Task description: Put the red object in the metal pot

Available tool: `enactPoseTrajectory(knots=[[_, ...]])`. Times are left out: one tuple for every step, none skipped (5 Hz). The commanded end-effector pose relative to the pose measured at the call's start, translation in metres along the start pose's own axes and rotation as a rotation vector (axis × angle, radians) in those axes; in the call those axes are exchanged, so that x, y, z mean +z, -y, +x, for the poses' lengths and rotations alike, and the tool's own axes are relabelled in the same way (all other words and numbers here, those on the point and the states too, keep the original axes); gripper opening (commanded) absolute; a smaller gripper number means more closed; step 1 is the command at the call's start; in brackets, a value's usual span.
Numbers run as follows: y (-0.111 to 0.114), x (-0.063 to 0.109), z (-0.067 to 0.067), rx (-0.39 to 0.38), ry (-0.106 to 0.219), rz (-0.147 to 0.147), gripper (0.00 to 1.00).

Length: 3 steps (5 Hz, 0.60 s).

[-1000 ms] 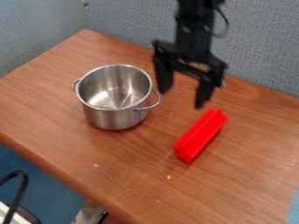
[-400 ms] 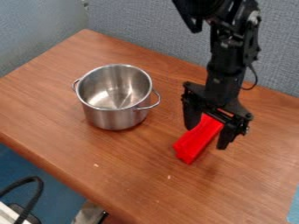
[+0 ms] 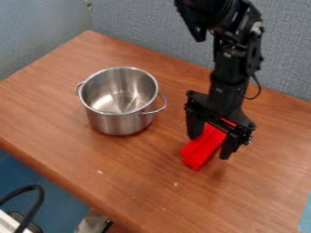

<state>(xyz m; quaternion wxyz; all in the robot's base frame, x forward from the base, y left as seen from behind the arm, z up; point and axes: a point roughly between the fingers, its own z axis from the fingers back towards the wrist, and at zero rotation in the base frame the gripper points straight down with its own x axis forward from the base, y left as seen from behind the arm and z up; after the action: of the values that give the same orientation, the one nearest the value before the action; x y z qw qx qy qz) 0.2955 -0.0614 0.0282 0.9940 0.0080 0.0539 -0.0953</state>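
in the one camera view:

- the wooden table (image 3: 134, 187) runs across the picture, with its back edge against a grey partition (image 3: 134, 23).
- the metal pot (image 3: 119, 100) stands upright toward the table's left edge, its round mouth facing up and its shiny inside showing. one small side handle points toward the red block, the other toward the left edge.
- the red block (image 3: 201, 150) lies flat on the table, outside the pot and well apart from it, nearer the right side. it sits at a slant, one end toward the table's near edge, the other up between the gripper's fingers.
- the black gripper (image 3: 213, 146) points down over the far part of the block, a finger on each side of it. the fingers are spread wide — whether they touch the block's sides i cannot tell.
- the black arm (image 3: 231, 55) comes down from the top of the picture, a loop of cable (image 3: 256, 84) beside it.
- at the lower left, off the table, there is a dark cable (image 3: 40, 196) — blue floor (image 3: 61, 187) around it.
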Motion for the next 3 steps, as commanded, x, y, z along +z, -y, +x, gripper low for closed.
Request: enactPoseTrajectory(knots=[[-0.0045,0.0113,0.0095,0.013,0.035,-0.008,1.0],[-0.005,0.0105,0.0117,0.015,0.028,-0.01,1.0],[-0.0041,0.011,0.0121,0.017,0.024,-0.014,1.0]])
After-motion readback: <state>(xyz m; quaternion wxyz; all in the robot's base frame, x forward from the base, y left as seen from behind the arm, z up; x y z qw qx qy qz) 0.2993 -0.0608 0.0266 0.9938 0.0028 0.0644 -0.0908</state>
